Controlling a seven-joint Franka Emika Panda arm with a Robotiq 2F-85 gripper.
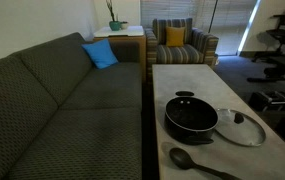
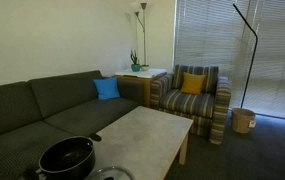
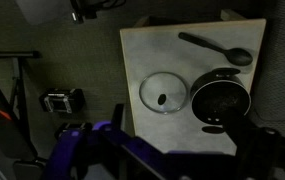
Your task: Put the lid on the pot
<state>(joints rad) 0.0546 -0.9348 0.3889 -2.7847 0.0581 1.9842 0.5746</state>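
Note:
The black pot [image 1: 190, 115] stands open on the pale coffee table [image 1: 182, 75]. The clear glass lid [image 1: 240, 127] with a black knob lies flat on the table right beside it. In the wrist view, the lid [image 3: 164, 95] and pot [image 3: 220, 98] sit side by side far below. My gripper [image 3: 182, 138] is open and empty, high above the table, with its dark fingers framing the near table edge. The pot [image 2: 66, 157] and part of the lid [image 2: 108, 175] also show in an exterior view. The gripper is out of both exterior views.
A black long-handled spoon [image 1: 197, 162] lies on the table next to the pot, also seen in the wrist view [image 3: 218, 47]. A grey sofa [image 1: 52, 100] runs along the table. A striped armchair [image 1: 182, 45] stands at its far end.

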